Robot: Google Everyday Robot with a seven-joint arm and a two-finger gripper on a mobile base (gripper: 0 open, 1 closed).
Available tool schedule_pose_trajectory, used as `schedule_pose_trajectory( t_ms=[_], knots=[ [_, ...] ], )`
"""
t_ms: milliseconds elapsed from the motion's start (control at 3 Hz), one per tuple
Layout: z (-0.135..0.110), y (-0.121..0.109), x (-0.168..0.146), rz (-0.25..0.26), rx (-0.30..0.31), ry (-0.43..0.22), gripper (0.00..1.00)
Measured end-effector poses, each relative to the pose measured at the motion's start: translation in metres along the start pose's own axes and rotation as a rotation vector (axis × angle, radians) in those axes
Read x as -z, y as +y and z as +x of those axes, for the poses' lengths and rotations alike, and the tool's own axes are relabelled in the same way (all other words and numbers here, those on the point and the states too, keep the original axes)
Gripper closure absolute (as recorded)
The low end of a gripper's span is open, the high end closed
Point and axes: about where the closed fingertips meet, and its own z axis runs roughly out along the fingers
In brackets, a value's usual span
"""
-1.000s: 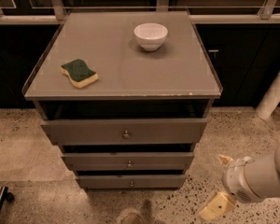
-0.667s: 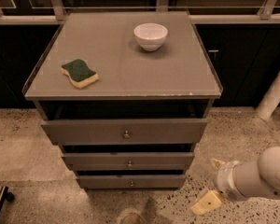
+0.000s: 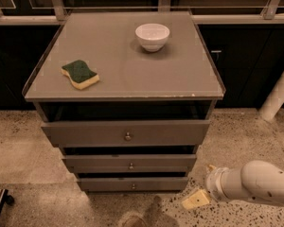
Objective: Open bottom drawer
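The bottom drawer (image 3: 109, 184) is the lowest and narrowest of three stacked grey-brown fronts, shut, with a small round metal knob (image 3: 133, 186) at its middle. My gripper (image 3: 203, 185) is low at the right, just off the drawer's right end, near the floor. Its two yellowish fingertips (image 3: 196, 200) stand apart, open and empty. The white arm (image 3: 258, 183) reaches in from the right edge. The gripper does not touch the drawer or the knob.
The middle drawer (image 3: 130, 162) and top drawer (image 3: 127, 133) sit above it, each with a knob. On the cabinet top (image 3: 128, 74) lie a green-and-yellow sponge (image 3: 80, 74) and a white bowl (image 3: 152, 36). Speckled floor around; a white post (image 3: 278, 96) at right.
The gripper and arm have moved left, closer to the right end of the bottom drawer. The drawers, sponge and bowl have not moved.
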Motion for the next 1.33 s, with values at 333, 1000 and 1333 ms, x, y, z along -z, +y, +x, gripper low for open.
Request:
schedule_pose_trajectory(
  t_ms=[333, 1000, 1333],
  knots=[
    [-0.0009, -0.0044, -0.0034, 0.015, -0.004, -0.011, 0.18],
    [-0.0009, -0.0044, -0.0034, 0.015, -0.004, -0.011, 0.64],
    [-0.0009, -0.0044, -0.0034, 0.015, -0.004, -0.011, 0.88]
  ],
)
